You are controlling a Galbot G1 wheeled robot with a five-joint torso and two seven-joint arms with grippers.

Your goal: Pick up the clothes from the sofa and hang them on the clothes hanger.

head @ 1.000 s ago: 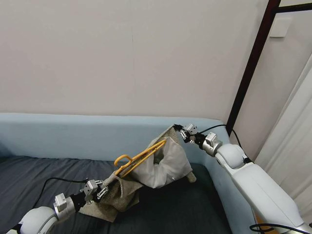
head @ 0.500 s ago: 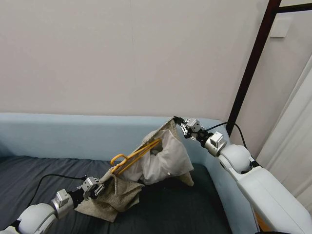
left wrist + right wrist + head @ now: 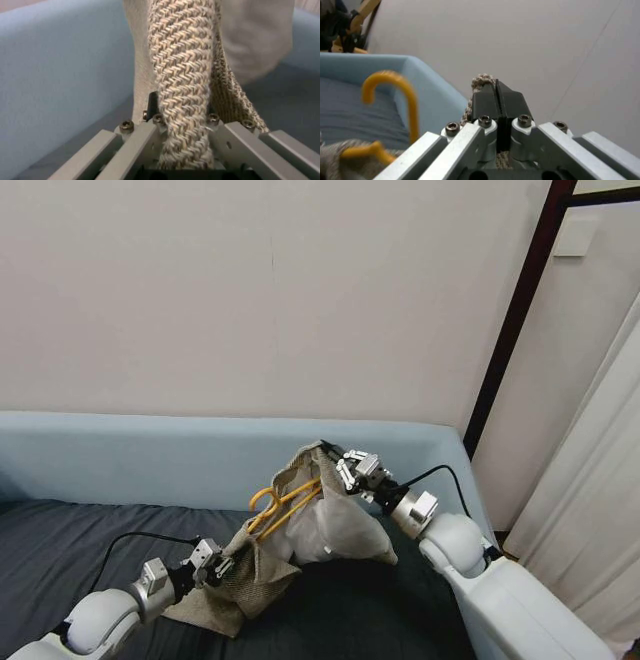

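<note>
**Soft knit strung between two claws, hanger caught in the folds**

The garment (image 3: 325,530) hangs over the right end of the sofa (image 3: 120,460), stretched on a slant between our two arms. The left claw (image 3: 220,566), low and near above the dark seat cushion (image 3: 60,550), is clenched on a thick roll of the knit. The left wrist view shows the weave bunched between its jaws. The right claw (image 3: 338,470), higher and farther, close to the backrest, is pinched tight on a thin edge of the same cloth. The yellow hanger (image 3: 287,502) lies aslant within the folds, its hook poking out on the left.

We judge the garment light, limp and stretchy. It sags wherever it is unsupported, and the loose weave could snag on the hook or on claw tips. A hem or shoulder edge is the best hold, and the thin pinch on the right looks likelier to slip. The hanger is stiff and smooth, so it could slide out of the folds.

The left arm's cable (image 3: 140,538) trails over the cushion near the drooping hem. A dark post (image 3: 515,320) and a curtain (image 3: 590,510) stand to the right, well apart.
</note>
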